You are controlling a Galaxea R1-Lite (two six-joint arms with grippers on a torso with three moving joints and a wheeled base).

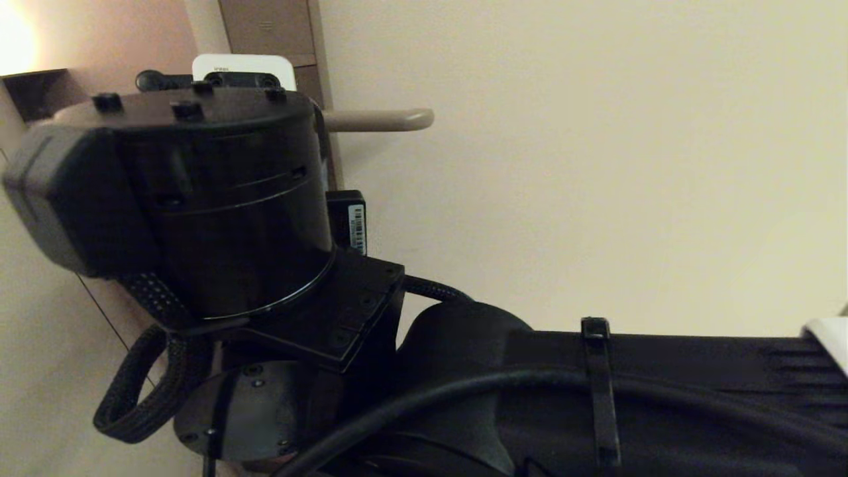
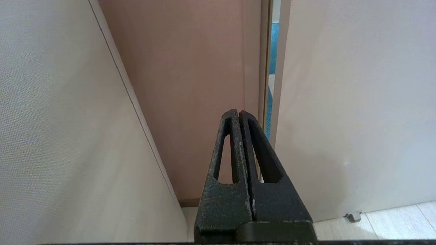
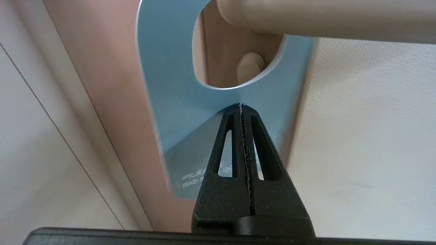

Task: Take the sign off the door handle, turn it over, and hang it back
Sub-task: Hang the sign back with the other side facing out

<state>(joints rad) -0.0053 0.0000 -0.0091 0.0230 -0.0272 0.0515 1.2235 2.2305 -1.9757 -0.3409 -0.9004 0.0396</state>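
In the right wrist view the sign [image 3: 170, 85] shows its teal face with white lettering low down. Its oval hole is around the rounded end of the door handle [image 3: 323, 20]. My right gripper [image 3: 241, 106] is shut, with its tips at the teal face just below the hole and nothing between the fingers. The sign's edges are blurred. In the head view the handle [image 1: 381, 120] sticks out to the right of my right wrist [image 1: 218, 192], which hides the gripper. My left gripper [image 2: 238, 112] is shut and empty, low by the door's edge.
A small thumb-turn knob [image 3: 250, 66] shows through the sign's hole. The cream door [image 1: 596, 165] fills the right of the head view. A white rounded panel [image 1: 243, 68] shows above my wrist; I cannot tell what it is. The left wrist view shows a door gap [image 2: 272, 68] and floor [image 2: 391, 221].
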